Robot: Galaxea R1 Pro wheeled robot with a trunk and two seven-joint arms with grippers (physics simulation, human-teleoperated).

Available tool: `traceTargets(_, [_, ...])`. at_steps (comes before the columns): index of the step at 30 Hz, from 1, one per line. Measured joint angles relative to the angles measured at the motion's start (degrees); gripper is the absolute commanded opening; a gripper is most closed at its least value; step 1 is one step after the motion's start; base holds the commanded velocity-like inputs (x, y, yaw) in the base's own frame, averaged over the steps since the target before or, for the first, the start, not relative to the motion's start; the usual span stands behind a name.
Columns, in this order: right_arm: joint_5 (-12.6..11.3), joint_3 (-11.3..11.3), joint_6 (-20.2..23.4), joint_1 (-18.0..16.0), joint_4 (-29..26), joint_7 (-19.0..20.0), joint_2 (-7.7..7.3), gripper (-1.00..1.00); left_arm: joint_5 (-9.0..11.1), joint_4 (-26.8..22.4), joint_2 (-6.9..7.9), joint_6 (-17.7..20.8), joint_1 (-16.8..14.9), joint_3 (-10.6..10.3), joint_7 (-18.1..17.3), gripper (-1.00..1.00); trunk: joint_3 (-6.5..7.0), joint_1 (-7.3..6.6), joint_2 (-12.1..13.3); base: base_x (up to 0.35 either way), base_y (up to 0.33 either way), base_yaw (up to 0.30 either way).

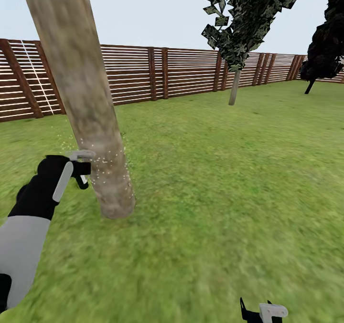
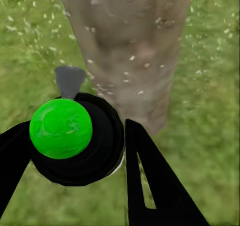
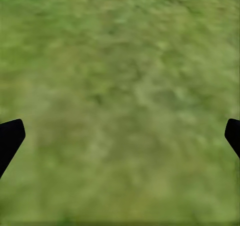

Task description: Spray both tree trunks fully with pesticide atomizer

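Note:
The near tree trunk (image 1: 91, 118) leans up through the left of the head view, pale grey-beige, with white spray specks around its lower part. My left gripper (image 1: 80, 170) is shut on the pesticide atomizer (image 1: 82, 156) just left of the trunk, nozzle toward the bark. In the left wrist view the atomizer (image 2: 75, 146) is a black bottle with a bright green top and grey nozzle, held between the black fingers (image 2: 155, 186), facing the speckled trunk (image 2: 130, 45). A second tree (image 1: 234, 89) stands far off by the fence. My right gripper (image 1: 260, 311) is low over grass and open (image 3: 121, 136).
A red-brown slatted fence (image 1: 181, 72) runs across the back of the lawn (image 1: 215, 170). A dark third tree (image 1: 325, 46) stands at the far right. Open grass lies between the near trunk and the far tree.

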Motion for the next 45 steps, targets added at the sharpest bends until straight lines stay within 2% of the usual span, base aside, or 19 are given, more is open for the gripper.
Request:
traceTargets(3, [0.0,0.0,0.0,0.0,0.0,0.0,0.00,1.00,-0.5,0.4,-0.58,0.1,0.3,-0.7,0.0,-1.00,0.00,0.00,0.0,0.000,0.000,0.000])
traceTargets(6, [0.1,0.1,0.1,0.0,0.0,0.0,0.00,1.00,-0.7,1.0,0.17,0.1,1.0,-0.8,-0.1,-1.00,0.00,0.00,0.0,0.000,0.000,0.000])
traceTargets(12, [0.1,0.1,0.1,0.0,0.1,0.0,0.00,1.00,-0.7,0.4,-0.33,0.0,3.6,-2.5,-0.1,-1.00,0.00,0.00,0.0,-0.165,-0.135,0.000])
traceTargets(21, [0.1,0.1,0.0,0.0,0.1,0.1,0.00,1.00,-1.0,1.1,-0.23,-0.1,3.7,-2.5,0.1,-1.00,0.00,0.00,0.0,-0.075,-0.262,0.000])
traceTargets(28, [0.1,0.1,0.0,0.0,0.1,0.0,0.00,1.00,-1.1,1.1,-0.22,-0.1,3.7,-2.5,0.5,-1.00,0.00,0.00,0.0,0.104,-0.268,0.000])
traceTargets(34, [0.1,0.1,0.0,0.0,0.1,0.1,0.00,1.00,-1.1,4.0,-0.52,-0.9,7.5,-2.3,1.0,-1.00,0.00,0.00,0.0,-0.015,-0.270,0.000])
traceTargets(37, [0.1,0.1,0.0,0.0,0.1,0.1,0.01,1.00,-1.3,4.3,-0.48,-0.9,7.7,-2.1,1.0,-1.00,0.00,0.00,0.0,-0.026,-0.273,0.000])
traceTargets(40, [0.1,0.0,0.0,0.0,0.1,0.0,0.00,1.00,-1.0,6.5,-0.60,-1.0,7.8,-2.0,4.0,-1.00,0.00,0.00,0.0,0.045,-0.273,0.000])
traceTargets(41, [0.1,0.0,0.0,0.0,0.1,0.1,0.00,1.00,-0.4,7.7,-0.83,-1.1,7.8,-1.9,4.7,-1.00,0.00,0.00,0.0,0.092,-0.273,0.000])
traceTargets(42, [0.1,0.0,0.0,0.0,0.1,0.1,-0.04,1.00,-0.6,9.3,-0.94,-1.9,7.8,-0.9,4.8,-1.00,0.00,0.00,0.0,0.151,-0.258,0.000])
traceTargets(43, [0.1,0.0,0.0,0.0,0.1,0.1,-0.05,1.00,-0.9,12.9,-1.00,-5.3,7.8,1.2,4.9,-1.00,-0.01,0.01,0.0,0.189,-0.235,0.000])
traceTargets(45, [0.1,0.0,0.0,0.0,0.0,0.1,-0.01,1.00,-0.7,15.8,-0.98,-8.1,7.8,3.3,4.9,-1.00,0.00,0.00,0.0,0.223,-0.207,0.000])
